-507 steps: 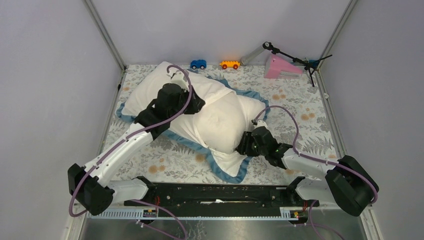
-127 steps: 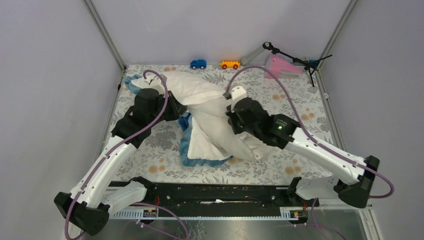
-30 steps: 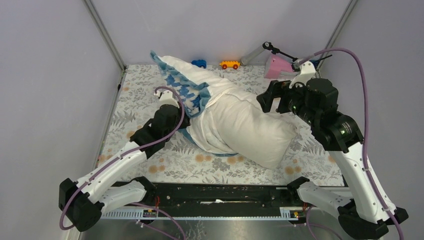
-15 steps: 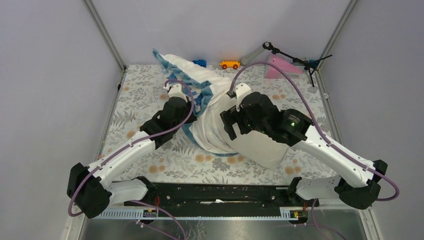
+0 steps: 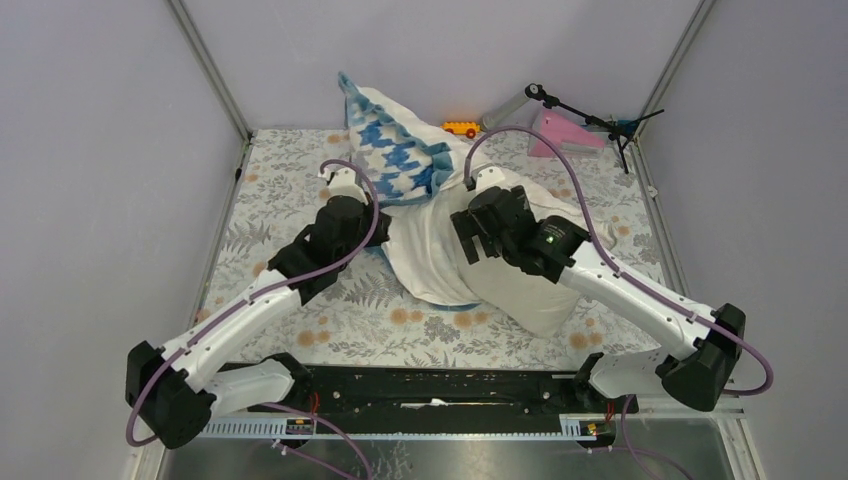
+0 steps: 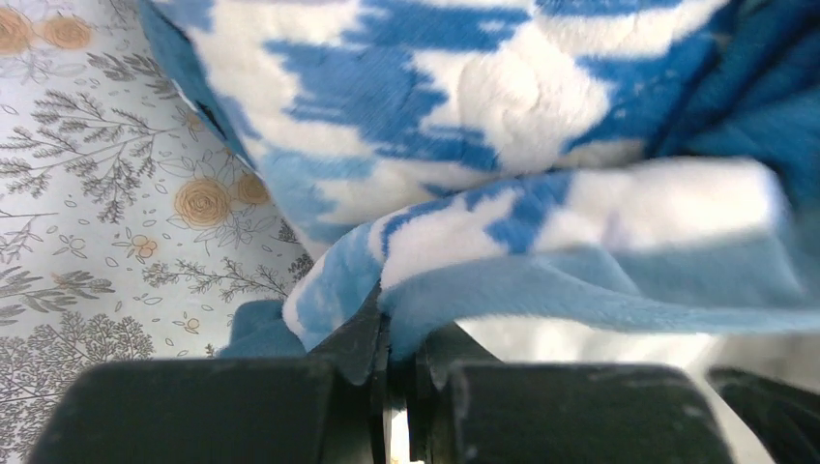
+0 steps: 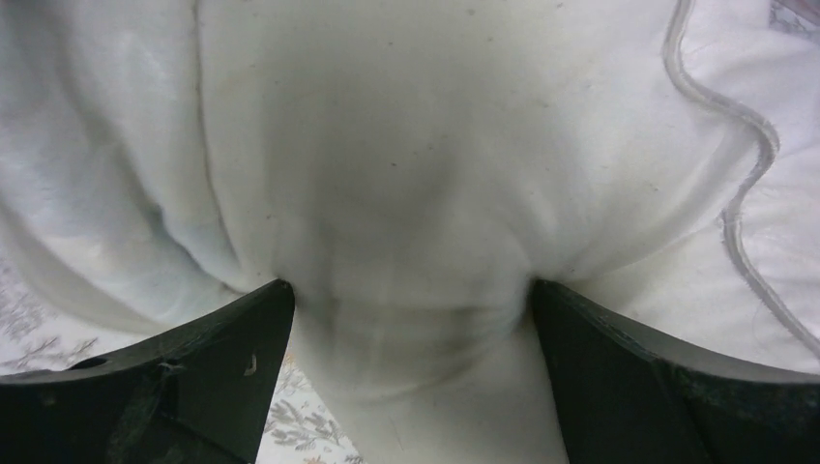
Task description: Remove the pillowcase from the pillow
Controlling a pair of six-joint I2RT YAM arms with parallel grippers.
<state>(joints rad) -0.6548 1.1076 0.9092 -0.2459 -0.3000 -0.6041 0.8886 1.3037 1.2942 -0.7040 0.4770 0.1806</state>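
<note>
The pillowcase (image 5: 400, 155) is pulled up toward the back of the table, its blue-and-white print showing, and its white part (image 5: 425, 255) still wraps one end of the pillow. The cream pillow (image 5: 540, 290) lies at centre right. My left gripper (image 5: 375, 208) is shut on the pillowcase's blue edge; the left wrist view shows the jaws (image 6: 396, 329) pinching the fabric (image 6: 483, 97). My right gripper (image 5: 468, 245) is open, and its wide-spread fingers press onto the pillow (image 7: 406, 145), which bulges between them (image 7: 406, 290).
The floral table cloth (image 5: 290, 190) covers the table. An orange toy car (image 5: 460, 129) and a pink block (image 5: 565, 135) with a black stand sit along the back edge. Grey walls and metal posts close in three sides.
My right arm swung in from the far right and came down on the pillow's left part. My left gripper shifted the pillowcase a little, turning more print into view.
</note>
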